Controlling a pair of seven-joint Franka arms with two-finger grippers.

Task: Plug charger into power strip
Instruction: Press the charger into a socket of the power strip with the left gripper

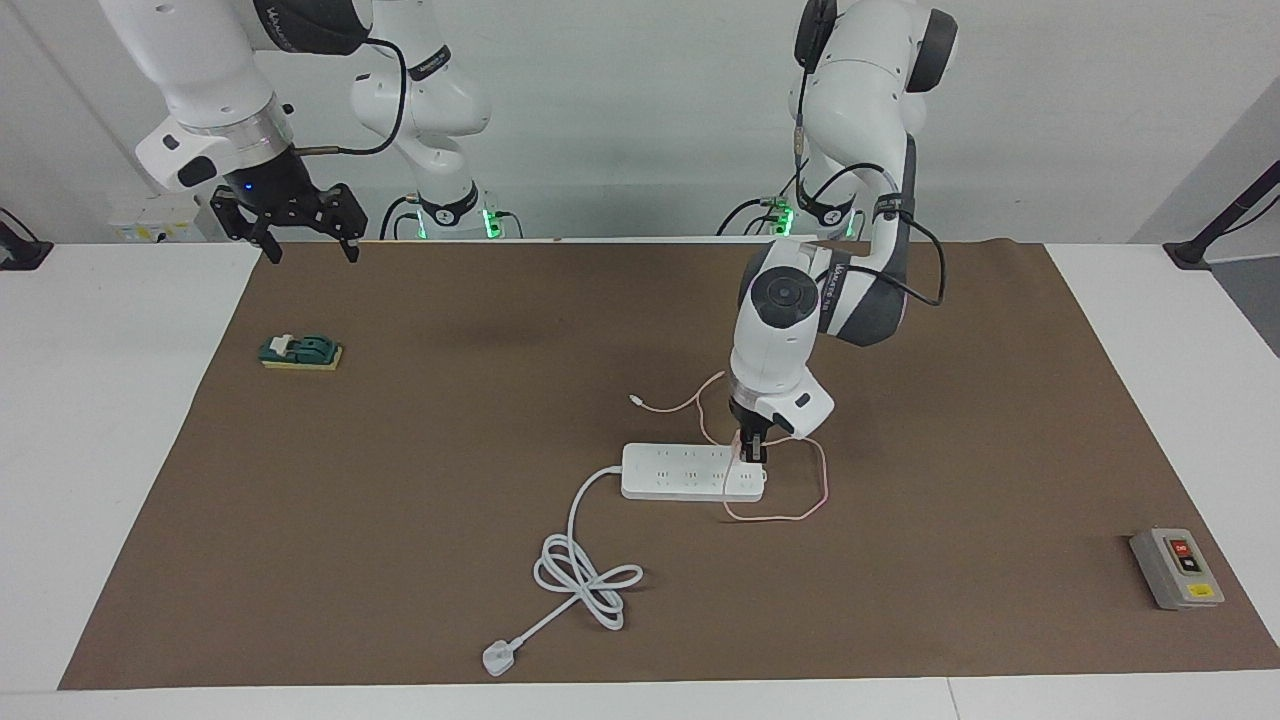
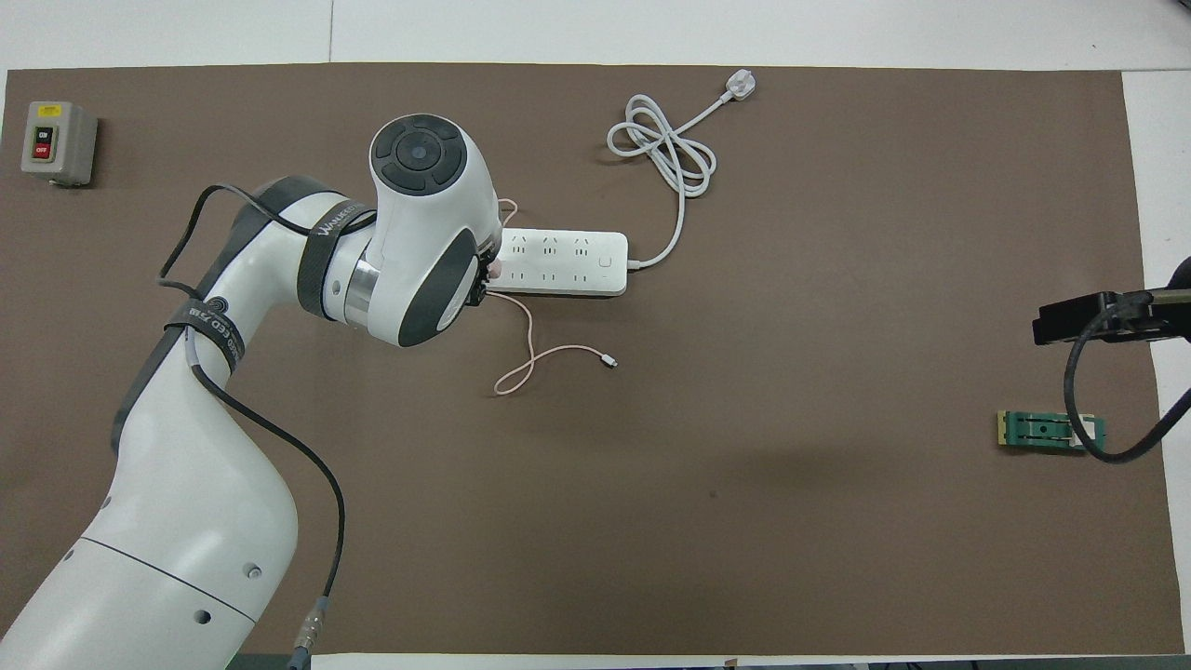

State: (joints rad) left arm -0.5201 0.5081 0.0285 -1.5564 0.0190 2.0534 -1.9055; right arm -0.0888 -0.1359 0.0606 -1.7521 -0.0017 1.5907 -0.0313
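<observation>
Left pincer (image 1: 750, 452): clamped on the charger (image 1: 740, 441), down at the left arm's end of the power strip (image 1: 680, 472), charger at the strip's top face; seating in a socket not discernible.
Left arm: reaching out from its base over the middle of the desk (image 1: 120, 420), wrist hiding the pincer from overhead.
Right pincer (image 1: 306, 245): fingers apart, holding nothing, waiting in the air over the brown mat at the right arm's end.
Charger cable (image 1: 800, 510): thin, pink, looping on the mat around the strip's end, free tip lying nearer to the robots than the strip.
Power strip: flat on the mat, mid-desk; thick white cord (image 1: 585, 575) coiled farther from the robots, plug (image 1: 496, 658) near the mat's edge.
Grey button box (image 1: 1176, 568): left arm's end of the mat.
Green block (image 1: 301, 352): right arm's end, near the right pincer.
</observation>
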